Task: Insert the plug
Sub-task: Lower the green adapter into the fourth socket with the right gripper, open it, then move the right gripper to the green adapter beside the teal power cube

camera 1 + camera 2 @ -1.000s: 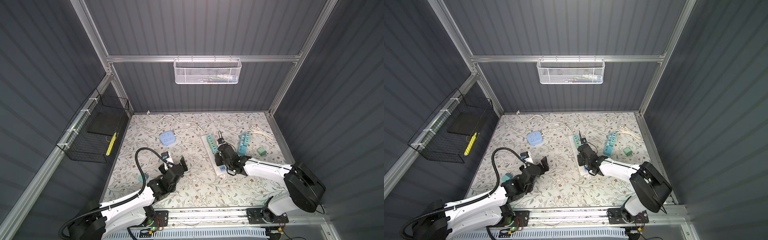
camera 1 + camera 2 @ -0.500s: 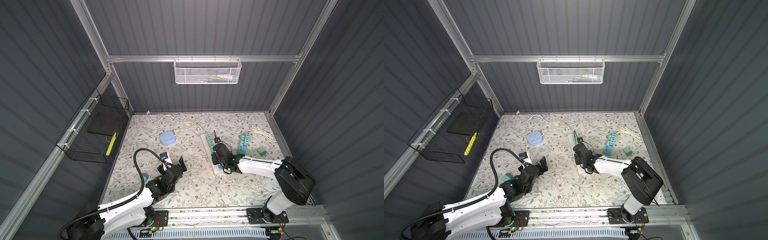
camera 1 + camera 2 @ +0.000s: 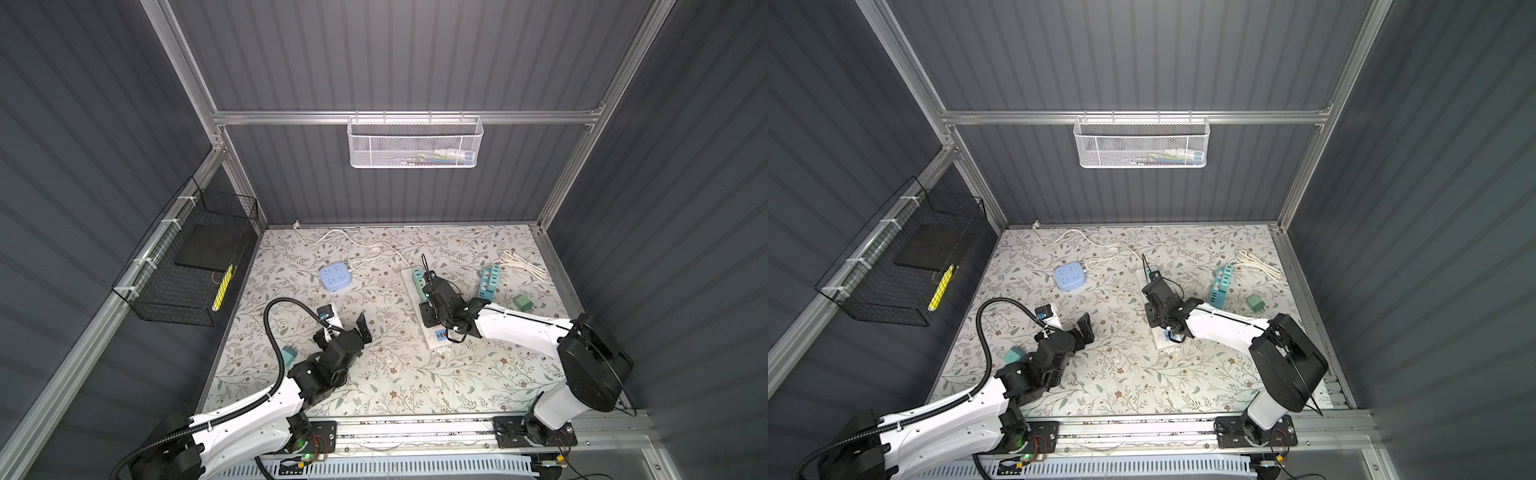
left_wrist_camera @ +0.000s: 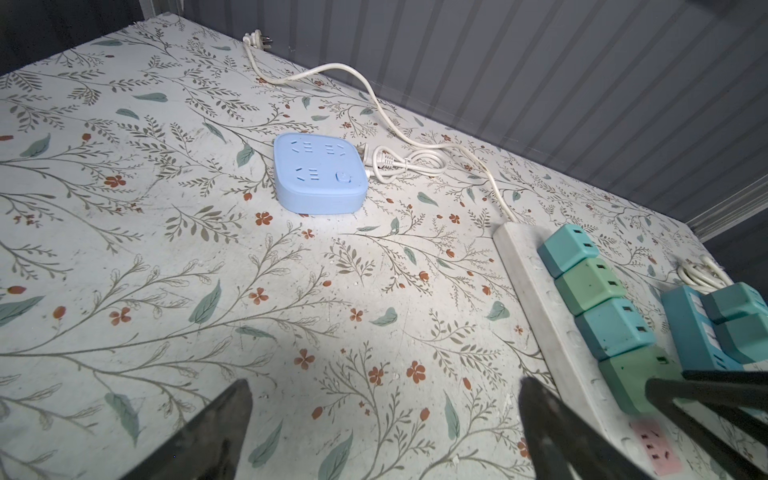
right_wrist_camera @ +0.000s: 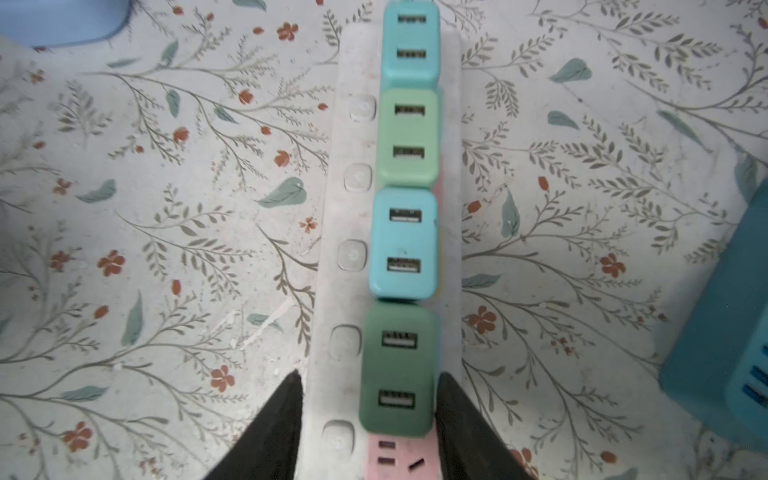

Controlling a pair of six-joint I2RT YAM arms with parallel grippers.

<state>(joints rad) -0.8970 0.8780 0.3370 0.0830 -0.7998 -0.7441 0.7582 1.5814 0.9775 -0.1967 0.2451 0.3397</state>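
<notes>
- The desk [image 3: 395, 374] is read as a clock face in the top views, with 12 at the back wall.
- A white power strip [image 5: 328, 208] lies just to 3 o'clock of the centre, its length running from 12 towards 6.
- Four plugs sit on it in a row, each touching the next. A teal plug [image 5: 411, 41] is at the 12 end, then a light green plug [image 5: 409, 133], then a second teal plug [image 5: 403, 241].
- The dark green plug [image 5: 397, 365] is the one nearest 6, seated level with the others.
- Past the dark green plug, a pink socket [image 5: 395, 457] lies bare.
- The right gripper [image 5: 368, 374] straddles the dark green plug with its jaws parted. One finger lies close along the plug's side, the other stands off it with white strip showing between. It grips nothing.
- The left gripper [image 4: 386, 384] hangs above the desk at 9 o'clock, jaws spread wide with nothing between them.
- A blue socket block [image 4: 318, 178] lies at 11 o'clock and a teal strip [image 3: 488, 282] at 2 o'clock. A loose green plug [image 3: 521, 302] lies at 3 o'clock near the edge.
</notes>
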